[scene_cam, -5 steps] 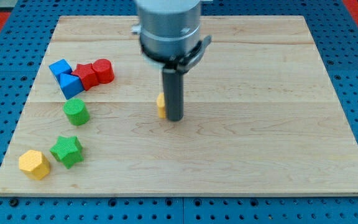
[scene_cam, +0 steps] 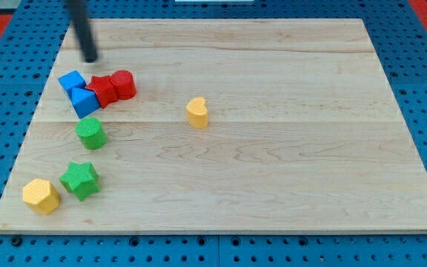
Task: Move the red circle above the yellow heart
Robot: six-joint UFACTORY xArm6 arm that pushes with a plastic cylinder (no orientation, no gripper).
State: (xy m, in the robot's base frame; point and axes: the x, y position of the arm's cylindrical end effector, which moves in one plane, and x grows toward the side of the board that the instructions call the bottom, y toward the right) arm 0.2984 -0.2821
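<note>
The red circle (scene_cam: 124, 84) lies at the view's upper left, touching a second red block (scene_cam: 103, 90) on its left. The yellow heart (scene_cam: 196, 113) lies alone near the board's middle, to the right of and slightly below the red circle. My tip (scene_cam: 90, 59) is at the view's upper left, above and left of the red circle, just above the blue blocks, touching no block.
Two blue blocks (scene_cam: 72, 81) (scene_cam: 85, 101) sit left of the red ones. A green cylinder (scene_cam: 91, 133), a green star (scene_cam: 79, 180) and a yellow hexagon (scene_cam: 41, 196) lie down the left side. The wooden board (scene_cam: 310, 148) rests on a blue pegboard.
The rod has moved from beside the yellow heart up and left to above the blue blocks. The heart is now fully in view. No block but the heart has moved.
</note>
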